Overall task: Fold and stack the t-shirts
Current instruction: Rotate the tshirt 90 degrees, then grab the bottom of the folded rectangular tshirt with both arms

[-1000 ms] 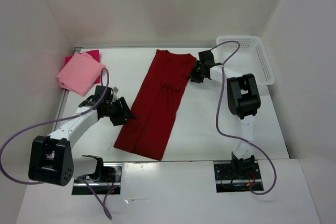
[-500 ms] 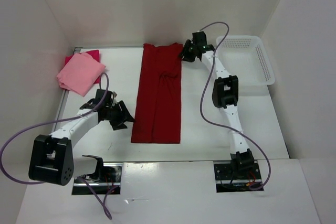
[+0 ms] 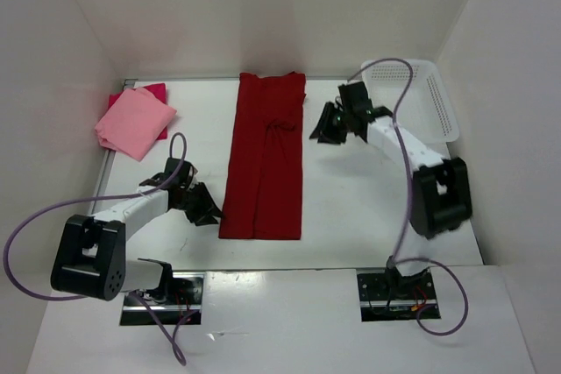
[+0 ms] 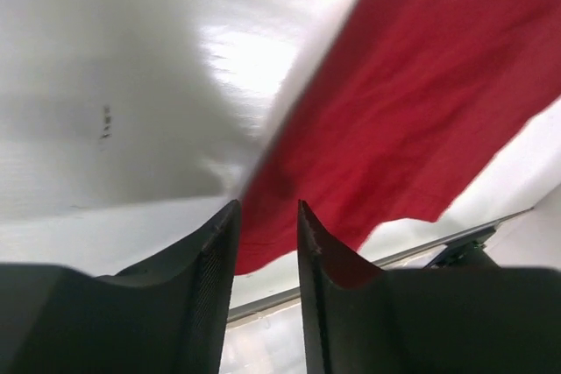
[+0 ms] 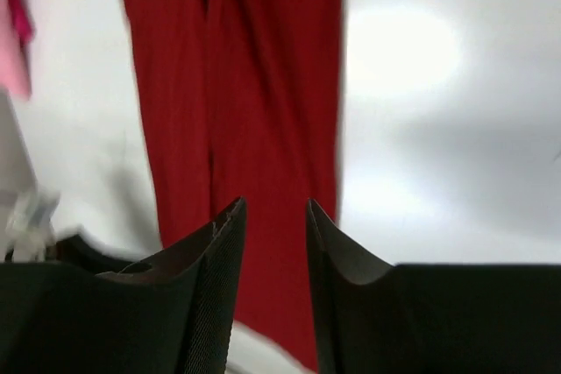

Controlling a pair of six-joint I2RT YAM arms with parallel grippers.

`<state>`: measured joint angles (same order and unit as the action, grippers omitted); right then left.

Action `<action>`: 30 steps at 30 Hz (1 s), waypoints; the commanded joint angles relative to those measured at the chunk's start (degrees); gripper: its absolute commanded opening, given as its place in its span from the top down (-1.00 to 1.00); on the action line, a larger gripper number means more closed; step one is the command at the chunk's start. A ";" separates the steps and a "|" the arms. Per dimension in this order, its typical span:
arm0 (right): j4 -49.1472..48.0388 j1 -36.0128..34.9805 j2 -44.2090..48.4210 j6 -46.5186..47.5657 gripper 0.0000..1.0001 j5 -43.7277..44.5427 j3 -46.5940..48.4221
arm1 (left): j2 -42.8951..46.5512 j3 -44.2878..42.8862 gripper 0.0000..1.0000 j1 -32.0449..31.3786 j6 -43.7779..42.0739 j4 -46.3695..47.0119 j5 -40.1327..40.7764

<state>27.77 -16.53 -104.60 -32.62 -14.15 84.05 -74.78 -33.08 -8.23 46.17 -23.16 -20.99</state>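
One dark red t-shirt [image 3: 263,159] flat; pink t-shirt [image 3: 133,122] apparently atop magenta t-shirt [image 3: 156,90]

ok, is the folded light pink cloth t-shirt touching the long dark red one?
Apart: top view shows white table between light pink t-shirt and dark red t-shirt.

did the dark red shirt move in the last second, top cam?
Yes. The dark red shirt has swung from a slant to straight: its far end shifted left, away from the white basket, its near end right.
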 commanded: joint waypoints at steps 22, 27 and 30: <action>-27.85 -27.67 34.91 -30.75 0.07 -0.62 -60.67 | 9.74 6.54 -0.12 -2.76 8.93 -7.34 -0.63; -29.19 -28.20 29.28 -29.52 0.07 -0.53 -58.75 | 4.30 7.77 -0.07 -2.23 8.93 -1.47 -1.42; -29.18 -28.20 28.66 -29.52 0.12 2.72 -58.12 | 2.10 7.77 0.05 -2.23 8.41 0.39 -1.42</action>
<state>1.28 -43.99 -75.40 -62.41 -15.75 24.10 -71.07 -26.13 -10.57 54.50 -25.19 -23.94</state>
